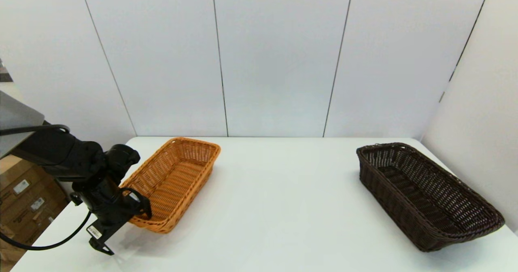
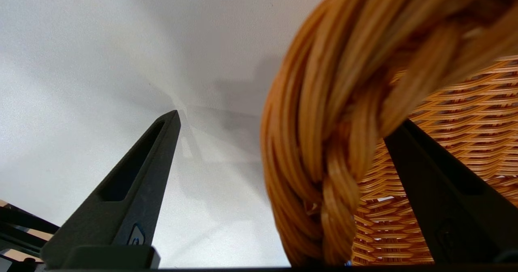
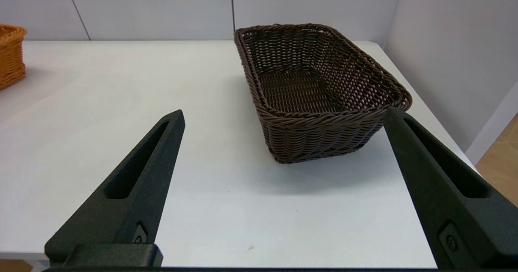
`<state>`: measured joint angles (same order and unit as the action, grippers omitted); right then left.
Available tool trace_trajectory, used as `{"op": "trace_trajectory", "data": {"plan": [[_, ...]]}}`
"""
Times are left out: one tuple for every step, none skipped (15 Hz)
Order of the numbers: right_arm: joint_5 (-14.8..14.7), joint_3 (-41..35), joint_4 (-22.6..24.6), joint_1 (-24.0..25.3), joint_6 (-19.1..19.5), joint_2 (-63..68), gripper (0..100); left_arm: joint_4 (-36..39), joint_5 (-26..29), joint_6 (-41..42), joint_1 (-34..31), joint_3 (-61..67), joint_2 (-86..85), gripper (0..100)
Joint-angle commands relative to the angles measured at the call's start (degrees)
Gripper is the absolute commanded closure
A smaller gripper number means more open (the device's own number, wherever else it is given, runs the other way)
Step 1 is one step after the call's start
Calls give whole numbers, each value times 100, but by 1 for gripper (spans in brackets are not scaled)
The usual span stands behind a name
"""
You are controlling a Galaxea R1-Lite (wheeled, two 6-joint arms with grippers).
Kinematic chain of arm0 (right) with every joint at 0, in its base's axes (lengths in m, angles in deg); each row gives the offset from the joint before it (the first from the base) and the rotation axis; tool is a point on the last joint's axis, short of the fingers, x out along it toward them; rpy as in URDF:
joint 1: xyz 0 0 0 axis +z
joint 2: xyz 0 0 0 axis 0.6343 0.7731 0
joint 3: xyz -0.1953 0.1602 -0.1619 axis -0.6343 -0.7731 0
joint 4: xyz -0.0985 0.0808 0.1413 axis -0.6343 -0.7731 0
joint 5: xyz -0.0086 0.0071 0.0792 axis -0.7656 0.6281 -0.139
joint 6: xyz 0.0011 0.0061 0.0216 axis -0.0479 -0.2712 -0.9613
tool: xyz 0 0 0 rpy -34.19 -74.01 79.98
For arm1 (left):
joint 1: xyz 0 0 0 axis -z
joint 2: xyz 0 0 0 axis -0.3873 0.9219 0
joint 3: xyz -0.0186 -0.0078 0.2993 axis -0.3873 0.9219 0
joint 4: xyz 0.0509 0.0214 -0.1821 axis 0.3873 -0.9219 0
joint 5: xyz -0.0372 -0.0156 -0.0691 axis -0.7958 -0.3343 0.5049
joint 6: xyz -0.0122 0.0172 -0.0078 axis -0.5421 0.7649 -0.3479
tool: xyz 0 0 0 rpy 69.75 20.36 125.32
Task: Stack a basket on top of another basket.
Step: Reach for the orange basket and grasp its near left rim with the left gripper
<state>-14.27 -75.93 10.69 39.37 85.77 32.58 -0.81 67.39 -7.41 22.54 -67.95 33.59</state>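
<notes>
The orange-tan wicker basket (image 1: pixel 178 179) lies at the table's left. The dark brown basket (image 1: pixel 425 195) lies at the far right, well apart from it. My left gripper (image 1: pixel 137 207) is at the orange basket's near left corner. In the left wrist view it (image 2: pixel 286 117) stands open astride the braided rim (image 2: pixel 344 102), one finger outside the wall and one inside; neither visibly presses on it. The right gripper (image 3: pixel 284 111) is out of the head view. It is open and holds nothing, with the dark basket (image 3: pixel 315 86) ahead of it on the table.
The white table (image 1: pixel 283 207) has a wide bare stretch between the baskets. A side wall (image 1: pixel 477 114) runs close along the dark basket's right. Cardboard boxes (image 1: pixel 24 195) stand beyond the table's left edge. The orange basket's end (image 3: pixel 10 55) shows in the right wrist view.
</notes>
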Motion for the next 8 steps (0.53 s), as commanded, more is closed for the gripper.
{"op": "trace_trajectory", "data": {"plan": [[-6,-1,0,0,0,7,0,-24,7,-49,-2,-6,23,100],[-6,-1,0,0,0,-1,0,-24,-2,-40,-2,-6,41,100],[3,-1,0,0,0,7,0,-24,-10,-40,-2,-6,50,100],[-6,-1,0,0,0,-1,0,-24,-37,-49,-2,-6,59,100],[-6,-1,0,0,0,-1,0,-24,-107,-49,7,-6,85,100],[-6,-1,0,0,0,-1,0,-24,-125,-49,16,-6,94,100],[-6,-1,0,0,0,-1,0,-24,-125,-57,16,-6,85,100],[3,-1,0,0,0,-1,0,-15,-125,-66,16,-6,76,100]]}}
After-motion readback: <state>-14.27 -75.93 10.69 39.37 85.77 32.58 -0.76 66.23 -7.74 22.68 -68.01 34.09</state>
